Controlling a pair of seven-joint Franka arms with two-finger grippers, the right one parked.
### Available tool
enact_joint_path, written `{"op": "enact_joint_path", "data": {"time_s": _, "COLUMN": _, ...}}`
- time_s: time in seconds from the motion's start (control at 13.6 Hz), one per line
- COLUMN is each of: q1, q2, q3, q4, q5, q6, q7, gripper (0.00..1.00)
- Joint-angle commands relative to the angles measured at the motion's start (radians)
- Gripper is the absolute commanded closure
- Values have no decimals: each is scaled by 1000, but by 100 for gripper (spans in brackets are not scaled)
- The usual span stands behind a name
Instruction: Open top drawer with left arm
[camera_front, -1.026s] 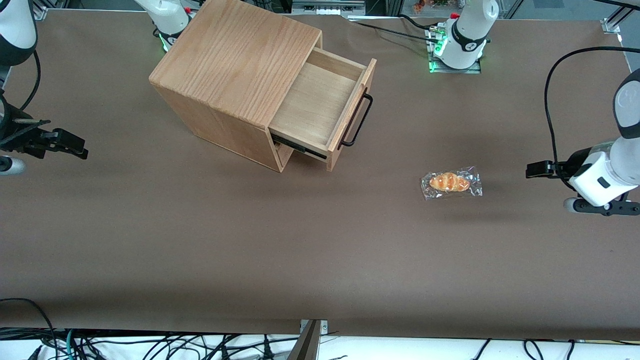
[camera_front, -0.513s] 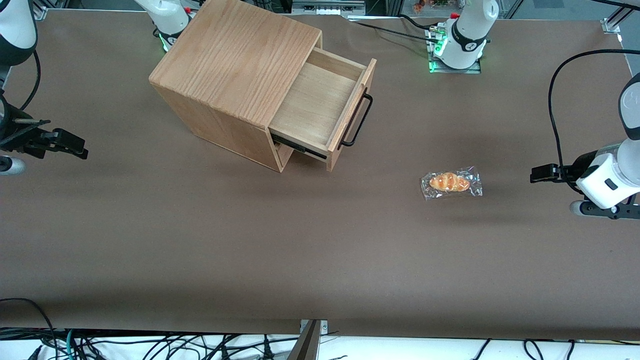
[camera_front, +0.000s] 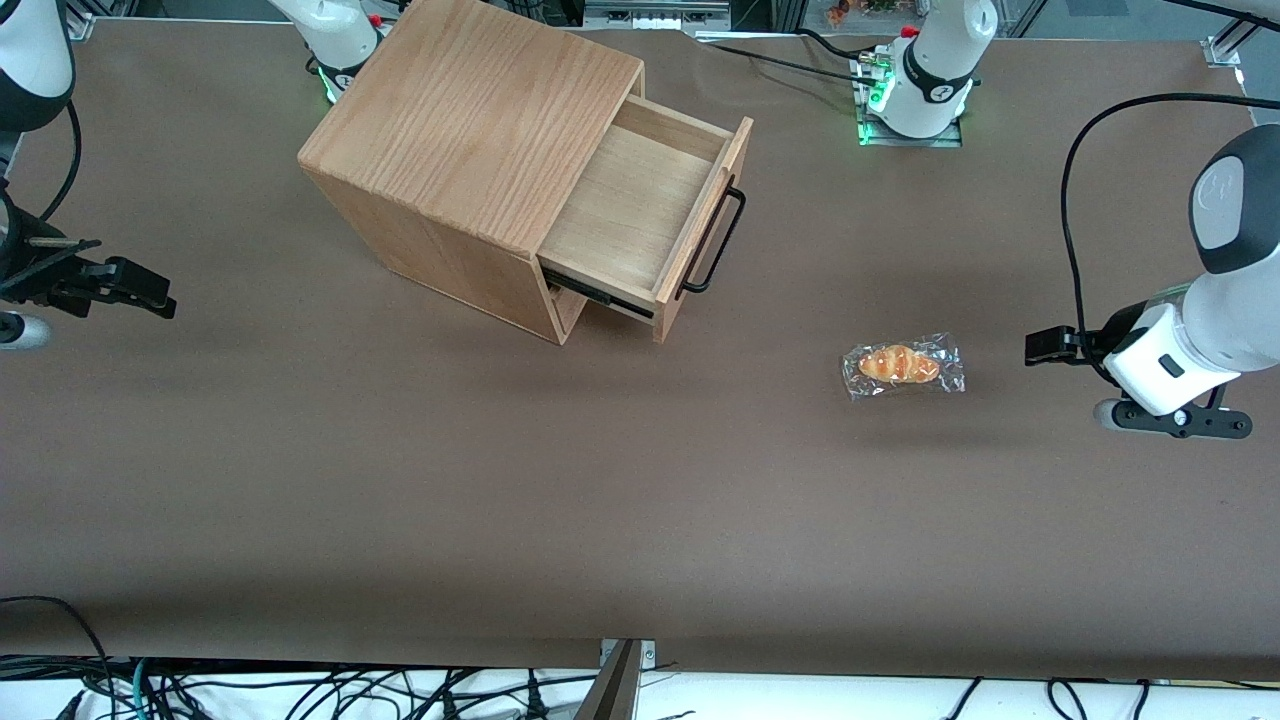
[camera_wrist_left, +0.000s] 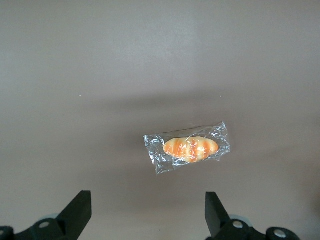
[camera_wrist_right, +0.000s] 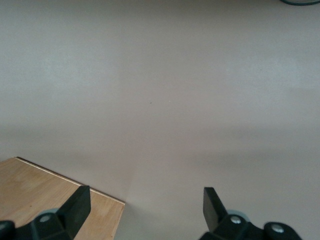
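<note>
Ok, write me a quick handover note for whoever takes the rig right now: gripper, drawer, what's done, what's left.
Gripper: open, holding nothing, in the air toward the working arm's end of the table, well clear of the cabinet.
Top drawer: pulled far out of the cabinet, plain wood inside, nothing in it; its black handle is free.
Wrapped bread: lying on the table between the drawer and the gripper, untouched.
Done: the drawer is open.
Left: nothing.

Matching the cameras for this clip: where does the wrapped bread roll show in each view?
Front view: wrapped bread roll on the table, between the open top drawer and the open claw.
Left wrist view: roll ahead of the claw.
Right wrist view: not visible.
Shared landmark: brown tabletop.
</note>
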Motion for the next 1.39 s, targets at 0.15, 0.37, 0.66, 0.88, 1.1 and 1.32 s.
{"op": "enact_joint_path", "data": {"time_s": 0.15, "q1": 7, "q2": -1, "q3": 26, "q4": 16, "q5": -11, "q6": -7, "q7": -5, "gripper": 0}}
{"op": "enact_joint_path", "data": {"time_s": 0.37, "q1": 37, "q2": -4, "q3": 24, "q4": 20, "q5": -13, "q6": -9, "q7": -14, "gripper": 0}}
{"op": "enact_joint_path", "data": {"time_s": 0.66, "q1": 38, "q2": -3, "q3": 21, "q4": 19, "q5": -54, "q6": -4, "q7": -19, "gripper": 0}}
{"op": "enact_joint_path", "data": {"time_s": 0.88, "q1": 38, "q2": -3, "q3": 21, "q4": 19, "q5": -53, "q6": -4, "q7": -17, "gripper": 0}}
{"op": "enact_joint_path", "data": {"time_s": 1.1, "q1": 41, "q2": -4, "q3": 21, "q4": 19, "q5": -53, "q6": -4, "q7": -16, "gripper": 0}}
{"op": "enact_joint_path", "data": {"time_s": 1.32, "q1": 39, "q2": -4, "q3": 21, "q4": 19, "q5": -54, "q6": -4, "q7": -16, "gripper": 0}}
